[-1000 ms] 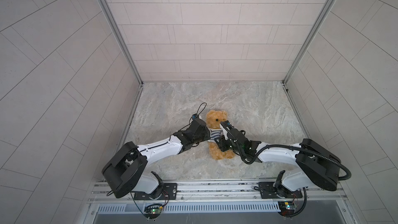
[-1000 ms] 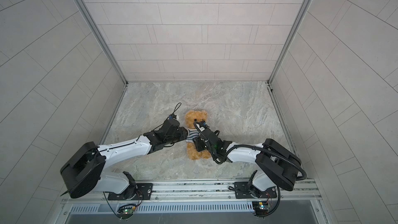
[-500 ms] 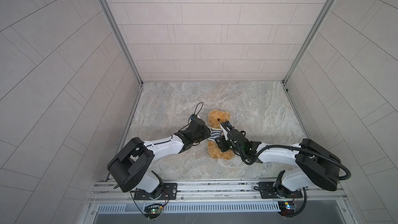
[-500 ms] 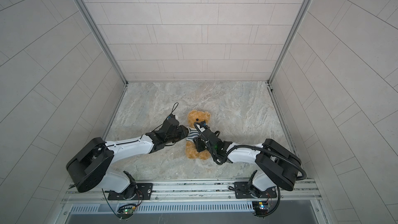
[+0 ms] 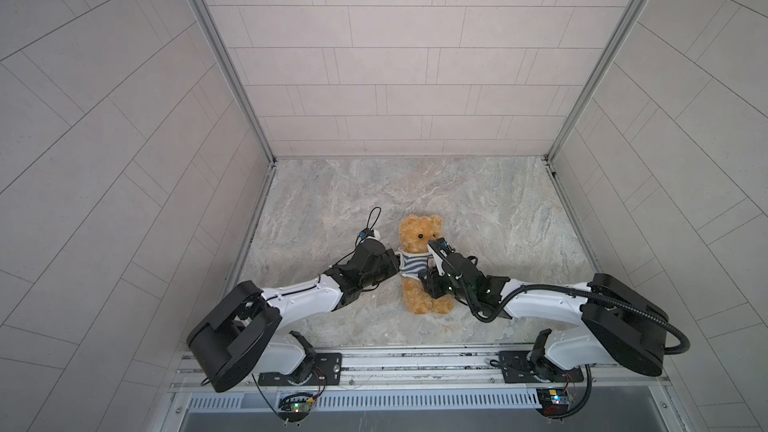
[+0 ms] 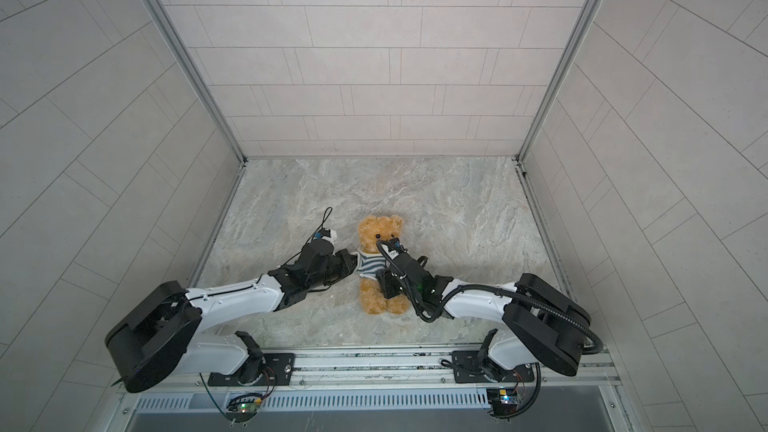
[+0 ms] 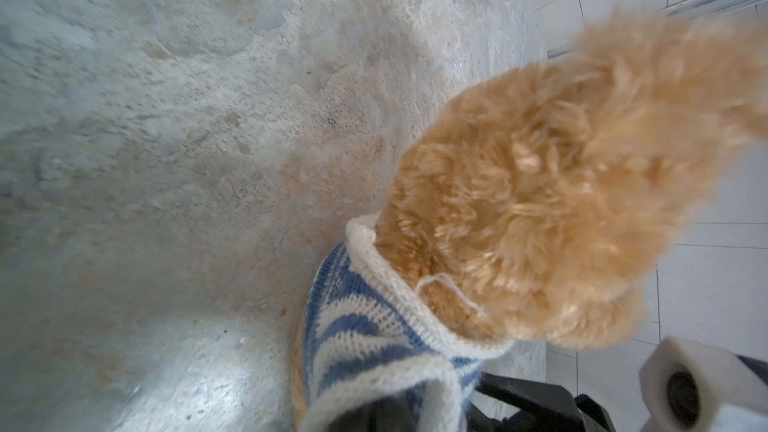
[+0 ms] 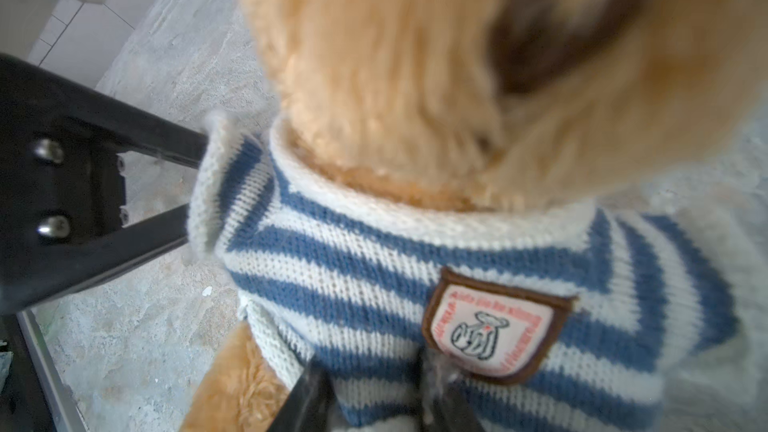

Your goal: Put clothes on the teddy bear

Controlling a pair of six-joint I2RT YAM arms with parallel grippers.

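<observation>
The teddy bear [image 5: 419, 235] [image 6: 379, 231] lies on its back on the marble floor in both top views, wearing a blue-and-white striped shirt [image 5: 412, 264] [image 6: 369, 263]. My left gripper [image 5: 395, 264] [image 6: 353, 262] is at the bear's side, shut on the shirt's white sleeve edge [image 7: 440, 371], which folds over a dark finger [image 7: 390, 413]. My right gripper [image 5: 430, 275] [image 8: 374, 405] is shut on a fold of the shirt's front, just beside the sewn badge [image 8: 494, 326]. Its two fingers [image 8: 309, 398] press into the knit. The bear's legs [image 5: 428, 303] are bare below the shirt.
Tiled walls enclose the floor [image 5: 478, 209] on three sides. A metal rail [image 5: 415, 361] with both arm bases runs along the front edge. A thin cable loop [image 5: 375, 218] stands up from the left wrist.
My left gripper has closed onto the shirt's sleeve edge at the bear's side. The right gripper and the bear have shifted slightly toward the front.
</observation>
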